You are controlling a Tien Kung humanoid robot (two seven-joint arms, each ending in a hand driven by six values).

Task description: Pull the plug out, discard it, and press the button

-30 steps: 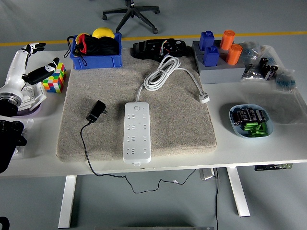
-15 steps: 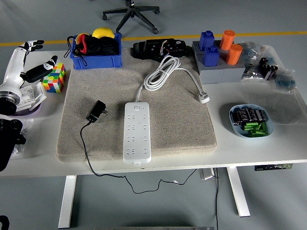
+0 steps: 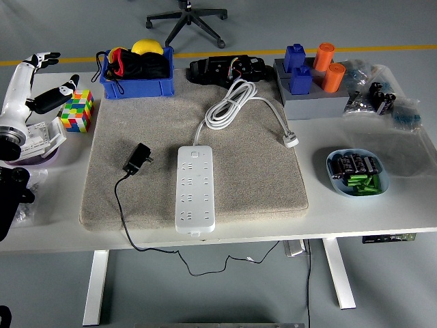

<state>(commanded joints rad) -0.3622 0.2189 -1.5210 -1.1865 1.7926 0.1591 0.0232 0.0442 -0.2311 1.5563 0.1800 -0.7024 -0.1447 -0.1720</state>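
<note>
A white power strip (image 3: 194, 187) lies on a beige mat (image 3: 252, 171), its button end facing away from me. Its white cable (image 3: 231, 104) is coiled behind it. A black plug adapter (image 3: 137, 158) lies loose on the mat to the left of the strip, its black cord (image 3: 120, 205) running off the front edge. My left hand (image 3: 42, 82) is at the far left, white, raised, with fingers spread and empty, well away from the plug. My right hand is out of view.
A colourful cube (image 3: 76, 111) stands by my left hand. A blue bin (image 3: 135, 87) with gear is behind the mat. A grey block (image 3: 311, 102) holds blue and orange cylinders. A blue bowl (image 3: 358, 172) of batteries sits at the right.
My left hand has drawn back further left and slightly up, away from the mat. Nothing on the table has moved.
</note>
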